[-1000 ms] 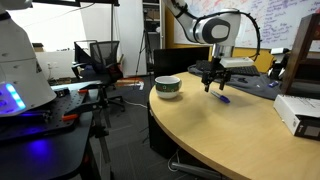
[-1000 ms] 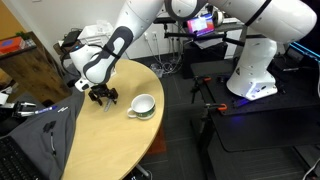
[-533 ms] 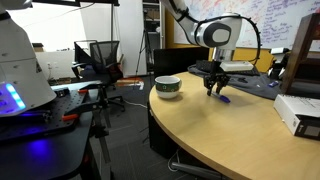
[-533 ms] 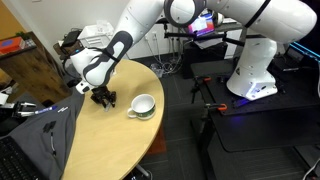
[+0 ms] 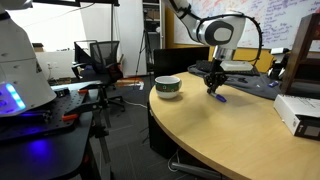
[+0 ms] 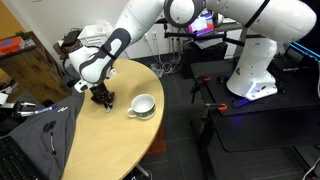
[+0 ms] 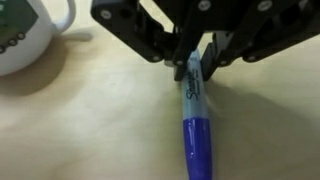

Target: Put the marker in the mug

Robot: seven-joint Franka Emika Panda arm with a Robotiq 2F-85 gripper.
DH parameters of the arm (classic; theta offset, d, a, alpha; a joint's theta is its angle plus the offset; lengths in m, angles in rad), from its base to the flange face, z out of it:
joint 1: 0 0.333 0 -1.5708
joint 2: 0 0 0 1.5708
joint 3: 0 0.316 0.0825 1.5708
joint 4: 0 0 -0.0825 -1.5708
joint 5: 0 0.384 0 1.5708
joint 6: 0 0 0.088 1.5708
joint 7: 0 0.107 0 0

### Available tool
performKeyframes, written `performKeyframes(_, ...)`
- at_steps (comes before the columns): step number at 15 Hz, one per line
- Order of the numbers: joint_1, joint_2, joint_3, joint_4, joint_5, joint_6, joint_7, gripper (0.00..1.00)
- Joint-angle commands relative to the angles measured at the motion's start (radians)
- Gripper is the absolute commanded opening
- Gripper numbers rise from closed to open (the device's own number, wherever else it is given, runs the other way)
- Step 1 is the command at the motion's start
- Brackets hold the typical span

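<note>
- Marker (image 7: 197,120) lies flat on the desk (image 7: 90,130), well in from the rounded edge; its blue cap points away from the gripper and its paler end sits between the fingers.
- The gripper (image 7: 195,68) has come down over the last second: in an exterior view (image 5: 211,88) it was hanging above the marker with its fingers apart, and now its tips are at desk level.
- In the wrist view the fingers look pressed in against the marker's pale end, pinching it. The marker has not left the wood.
- The mug (image 7: 25,35) has not moved. It stands upright nearer the desk's rounded edge (image 5: 168,87), apart from the gripper, with its mouth open.
- In my judgement the reach is done and the grasp is just closing. What remains is lifting, carrying across to the mug and releasing.
- Gripped this near one end, the marker may swing or tilt as it rises.
</note>
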Motion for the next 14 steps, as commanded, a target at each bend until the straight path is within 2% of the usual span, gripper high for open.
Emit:
performKeyframes(1,-0.066,-0.043,0.072,-0.018,0.077,-0.143,-0.151,0.06)
performKeyframes(4,-0.117,-0.086,0.1,-0.037,0.145,-0.267,-0.297,0.06)
performKeyframes(8,-0.179,-0.111,0.102,-0.031,0.25,-0.442,-0.501,0.06)
performKeyframes(14,-0.212,-0.112,0.091,-0.021,0.373,-0.718,-0.745,0.06)
